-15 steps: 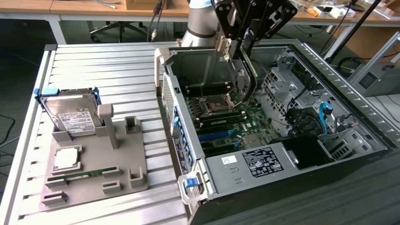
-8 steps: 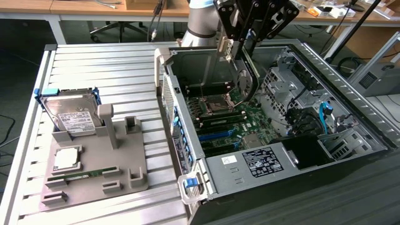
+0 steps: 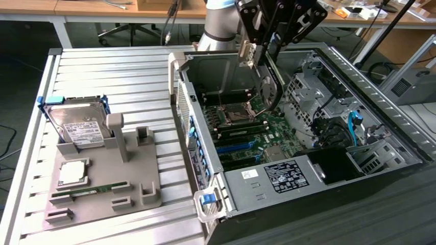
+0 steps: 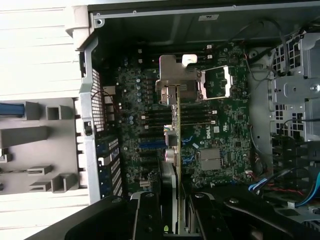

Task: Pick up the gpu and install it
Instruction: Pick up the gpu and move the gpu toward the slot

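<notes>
Pickup looked finished and seating did not: the open computer case (image 3: 381,102) lay on the counter (image 3: 109,76) toward the exterior view's right, its motherboard (image 3: 252,132) exposed inside, and above that board the gpu (image 3: 271,86) hung edge-down, apparently clear of any slot, clamped in the pincer (image 4: 175,202).

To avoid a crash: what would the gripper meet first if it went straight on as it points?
Probably the motherboard, near the CPU socket; the gpu in the gripper would touch first. Depth is unclear.
</notes>
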